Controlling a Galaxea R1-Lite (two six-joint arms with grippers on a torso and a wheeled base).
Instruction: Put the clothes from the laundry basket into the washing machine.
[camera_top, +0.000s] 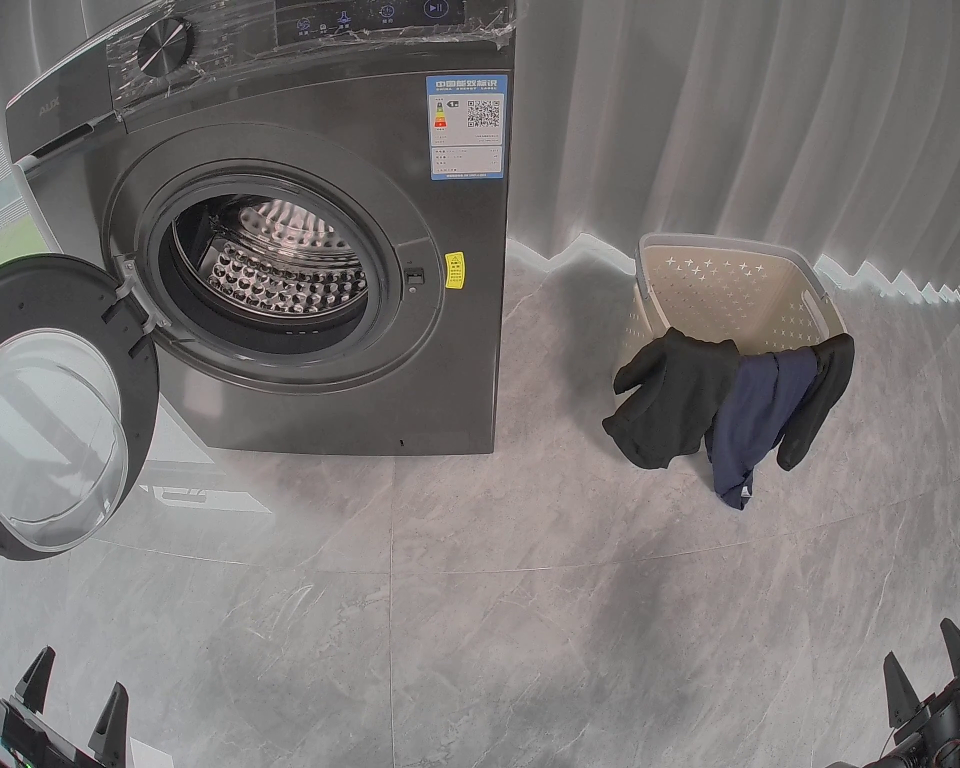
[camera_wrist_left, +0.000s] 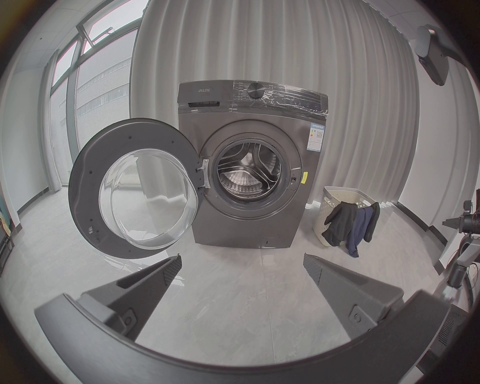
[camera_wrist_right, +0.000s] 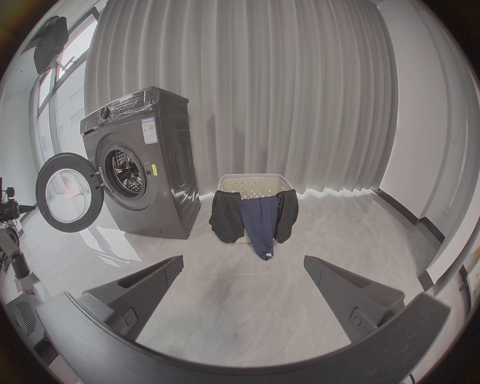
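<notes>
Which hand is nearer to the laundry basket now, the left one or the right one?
Right. The right hand is on the basket's side, with bare floor between them. The left hand is farther off, near the open door of the washing machine.

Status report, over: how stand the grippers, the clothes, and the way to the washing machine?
Both open, empty: left gripper, right gripper. All clothes draped over laundry basket rim, none taken. The washing machine door open; nothing in the way.
</notes>
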